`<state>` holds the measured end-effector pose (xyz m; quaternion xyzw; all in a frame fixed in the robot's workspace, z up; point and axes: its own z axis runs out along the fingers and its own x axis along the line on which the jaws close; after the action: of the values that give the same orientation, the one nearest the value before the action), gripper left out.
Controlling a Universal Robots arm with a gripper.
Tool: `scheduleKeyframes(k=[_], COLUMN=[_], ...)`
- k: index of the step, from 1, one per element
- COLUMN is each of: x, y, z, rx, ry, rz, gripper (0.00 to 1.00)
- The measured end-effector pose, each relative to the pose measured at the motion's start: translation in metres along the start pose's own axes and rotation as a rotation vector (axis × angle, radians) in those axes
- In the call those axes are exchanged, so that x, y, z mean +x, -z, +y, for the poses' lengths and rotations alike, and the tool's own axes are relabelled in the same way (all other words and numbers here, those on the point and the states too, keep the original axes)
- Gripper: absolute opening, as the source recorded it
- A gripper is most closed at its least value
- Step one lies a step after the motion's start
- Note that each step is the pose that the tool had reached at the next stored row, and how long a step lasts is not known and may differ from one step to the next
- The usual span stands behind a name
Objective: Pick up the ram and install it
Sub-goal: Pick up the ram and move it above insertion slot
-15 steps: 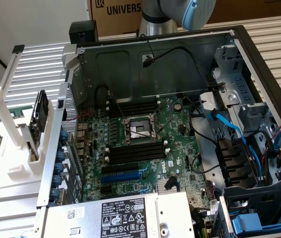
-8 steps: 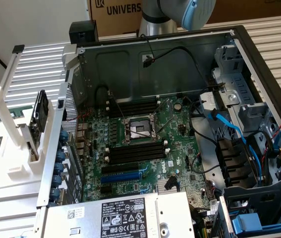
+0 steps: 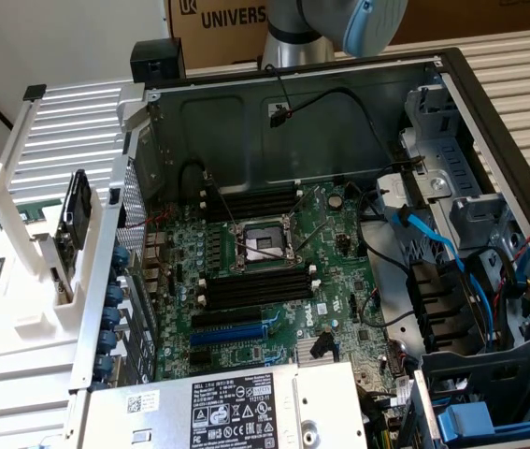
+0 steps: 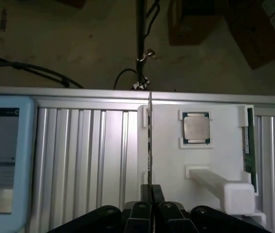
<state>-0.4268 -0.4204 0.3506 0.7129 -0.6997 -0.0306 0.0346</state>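
My gripper is shut on the ram, a thin board seen edge-on that sticks straight out from between the black fingertips. It hangs over a white fixture on a ribbed metal table. In the exterior view the open computer case lies with its motherboard up. Two banks of long black memory slots flank the processor socket. The arm is at the top edge, behind the case.
A loose processor sits in the white fixture, and a green board stands along its edge. A light-blue-framed screen lies beside the ribbed plate. Cables, drive bays, the blue slot and the power supply crowd the case.
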Motion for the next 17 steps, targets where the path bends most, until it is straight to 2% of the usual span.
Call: scheduleKeyframes(k=[3,4,6,7,12,15,17], x=[0.000,-0.001,-0.004,-0.006,-0.011,-0.011,-0.011], y=[0.0035,0.0058,0.0069,0.0071,0.0078,0.0153,0.0236], z=[-0.0083,-0.0131,-0.0141,-0.0142,-0.0150,-0.0226,-0.0296], rx=[0.0059,0.0125,0.0203,0.0219,0.0223,0.0223,0.0223], ry=[0.000,0.000,0.000,0.000,-0.001,-0.001,0.000], rz=[0.0002,0.0003,0.0010,0.0016,0.0053,0.0049,0.0035], gripper=[0.12,0.12,0.12,0.12,0.12,0.12,0.12])
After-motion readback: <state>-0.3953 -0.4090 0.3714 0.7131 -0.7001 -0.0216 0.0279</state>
